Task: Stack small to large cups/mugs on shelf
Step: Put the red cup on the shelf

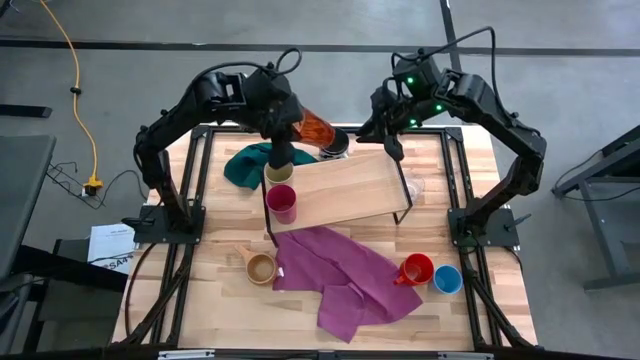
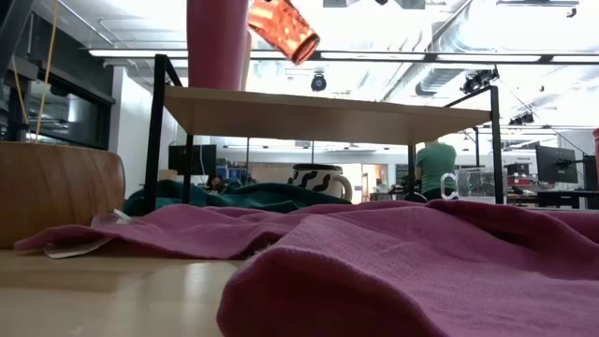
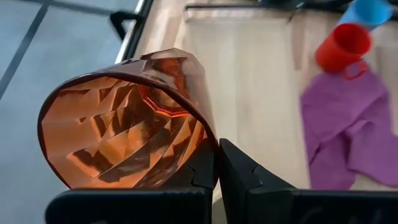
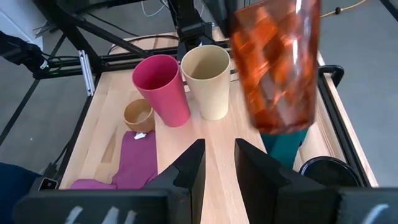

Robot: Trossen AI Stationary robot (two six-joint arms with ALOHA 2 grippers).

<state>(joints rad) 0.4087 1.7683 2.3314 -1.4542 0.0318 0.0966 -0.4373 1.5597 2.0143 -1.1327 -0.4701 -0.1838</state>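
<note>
1. Translucent red faceted cup [image 1: 317,129]: held in the air above the rear left part of the low light-wood shelf on black legs [image 1: 345,190], tilted on its side, not touching the board.
2. My left end effector [image 3: 217,163] is fully closed, pinching that cup's rim wall between its fingers.
3. My right end effector [image 4: 219,163] hangs over the shelf's rear right corner with fingers parted, gripping nothing.
4. Cream cup [image 1: 278,172] and magenta cup [image 1: 282,203] stand upright side by side at the shelf's left end.
5. Black-and-white patterned mug [image 2: 320,180] sits on the bench behind the shelf, beside the green cloth [image 1: 246,162].
6. Tan wooden cup [image 1: 260,267], red handled mug [image 1: 417,269] and blue cup [image 1: 447,279] stand on the bench around the purple cloth [image 1: 345,275].
</note>
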